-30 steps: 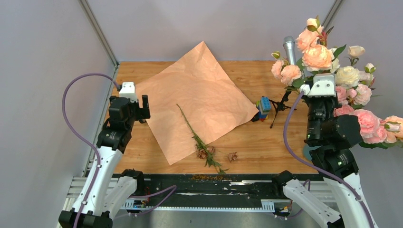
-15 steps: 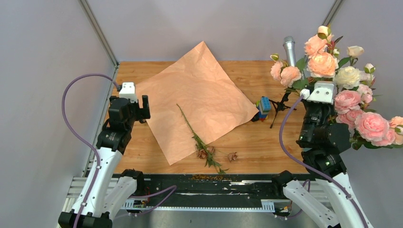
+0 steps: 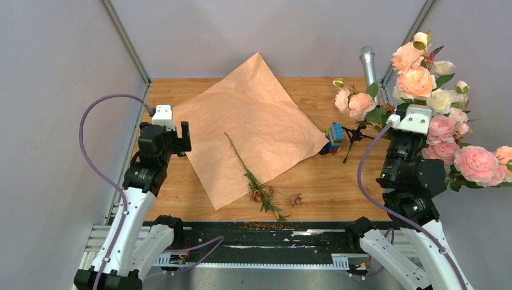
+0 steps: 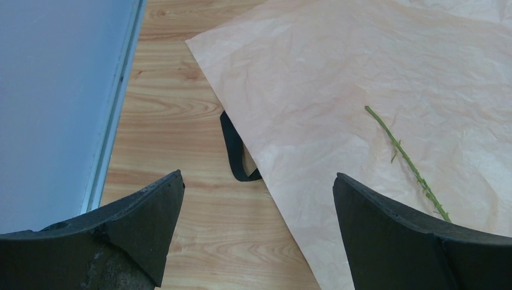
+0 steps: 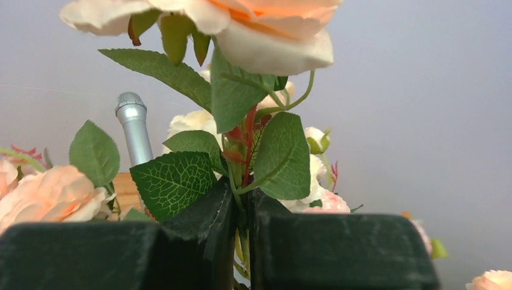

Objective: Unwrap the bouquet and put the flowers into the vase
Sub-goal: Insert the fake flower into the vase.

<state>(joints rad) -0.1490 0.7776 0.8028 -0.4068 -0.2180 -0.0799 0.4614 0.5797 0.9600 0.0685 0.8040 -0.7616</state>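
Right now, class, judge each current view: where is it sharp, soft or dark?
Top external: evenly lit, sharp, faint shadows on the table. Left wrist: paper and green stem crisp; left fingers dark. Right wrist: leaves sharp, top rose softer, right fingers dark.

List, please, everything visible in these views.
kraft paper: one sheet, peach-tan, spread flat mid-table
leafy stem: one, green, lying on the paper
dried flower bits: few, brown, by the stem's end
ribbon: one, black, partly under the paper
microphone: one, silver, black stand, far right
toy bricks: small stack, mostly blue, beside the stand
rose bunch: one, peach, pink, cream, right side, held
table: one, light wood
left gripper: black, open, left table side
right gripper: black, shut on rose bunch
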